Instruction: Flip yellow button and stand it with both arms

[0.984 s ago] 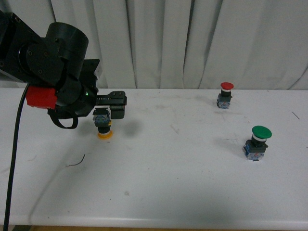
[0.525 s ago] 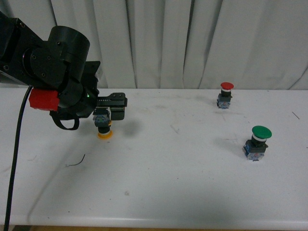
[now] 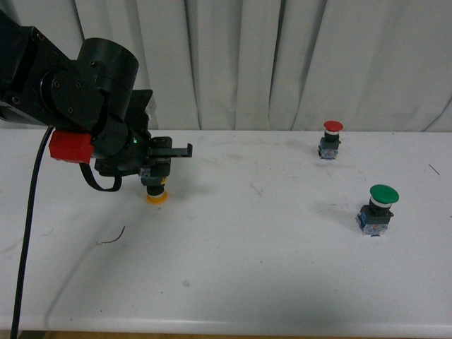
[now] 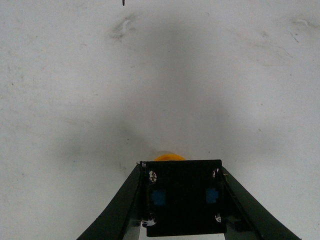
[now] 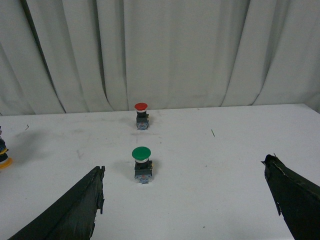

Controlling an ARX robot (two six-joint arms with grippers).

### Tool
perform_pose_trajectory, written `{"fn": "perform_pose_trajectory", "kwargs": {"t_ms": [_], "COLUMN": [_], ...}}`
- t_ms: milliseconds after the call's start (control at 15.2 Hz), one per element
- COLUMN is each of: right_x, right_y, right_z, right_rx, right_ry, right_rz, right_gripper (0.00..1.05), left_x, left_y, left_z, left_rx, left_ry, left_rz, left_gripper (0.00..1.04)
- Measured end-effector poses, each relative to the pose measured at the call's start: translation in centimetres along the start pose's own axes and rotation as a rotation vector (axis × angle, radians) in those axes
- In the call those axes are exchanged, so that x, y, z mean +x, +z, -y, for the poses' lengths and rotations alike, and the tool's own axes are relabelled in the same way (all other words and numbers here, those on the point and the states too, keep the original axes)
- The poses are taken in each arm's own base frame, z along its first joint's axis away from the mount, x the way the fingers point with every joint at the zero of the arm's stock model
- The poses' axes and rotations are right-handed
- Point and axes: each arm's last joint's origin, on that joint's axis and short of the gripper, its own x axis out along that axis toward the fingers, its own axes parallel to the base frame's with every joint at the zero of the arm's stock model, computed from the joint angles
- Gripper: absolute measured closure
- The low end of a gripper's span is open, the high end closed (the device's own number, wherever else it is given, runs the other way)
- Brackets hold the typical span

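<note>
The yellow button (image 3: pixel 155 191) hangs upside down in my left gripper (image 3: pixel 157 175), its yellow cap on or just above the white table (image 3: pixel 233 254) at the left. In the left wrist view the gripper (image 4: pixel 182 200) is shut on the button's dark contact block (image 4: pixel 182 197), with the yellow cap's edge (image 4: pixel 169 158) showing beyond it. My right gripper (image 5: pixel 185 200) is open and empty, with wide-spread fingers (image 5: pixel 75 210) above the table; its arm is out of the front view. The button's cap also shows at the edge of the right wrist view (image 5: pixel 4 161).
A red-capped button (image 3: pixel 330 140) stands at the back right and a larger green-capped button (image 3: pixel 378 209) stands nearer on the right; both show in the right wrist view (image 5: pixel 141 115) (image 5: pixel 142 165). A thin dark wire scrap (image 3: pixel 113 239) lies left of centre. White curtains hang behind the table.
The left arm has shifted slightly right and the gripper has turned about its wrist; the held button has moved a little to the right. The other buttons have not moved.
</note>
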Motion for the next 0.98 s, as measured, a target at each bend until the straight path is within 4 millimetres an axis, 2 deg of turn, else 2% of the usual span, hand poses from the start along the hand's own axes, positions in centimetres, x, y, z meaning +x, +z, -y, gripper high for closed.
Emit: {"fn": "perform_pose_trajectory", "kwargs": {"t_ms": [131, 197, 459, 525, 656, 984], "right_x": [0.0, 0.0, 0.0, 0.0, 0.0, 0.0], "right_y": [0.0, 0.0, 0.0, 0.0, 0.0, 0.0], "right_z": [0.0, 0.0, 0.0, 0.0, 0.0, 0.0], "right_rx": [0.000, 0.000, 0.000, 0.000, 0.000, 0.000], "right_ry": [0.000, 0.000, 0.000, 0.000, 0.000, 0.000], "right_rz": [0.000, 0.000, 0.000, 0.000, 0.000, 0.000], "right_gripper": [0.06, 0.06, 0.06, 0.06, 0.06, 0.06], "left_x": [-1.2, -2.8, -11.2, -14.1, -17.4, -20.4], "left_y": [0.1, 0.5, 1.7, 1.3, -0.3, -4.6], "left_z": [0.2, 0.4, 2.2, 3.0, 3.7, 3.2], "left_rx": [0.007, 0.012, 0.061, 0.081, 0.102, 0.019], "left_ry": [-0.012, -0.032, -0.132, -0.175, -0.232, -0.379], "left_rz": [0.016, 0.051, 0.230, 0.279, 0.322, 0.353], "left_gripper": [0.69, 0.69, 0.69, 0.69, 0.69, 0.69]}}
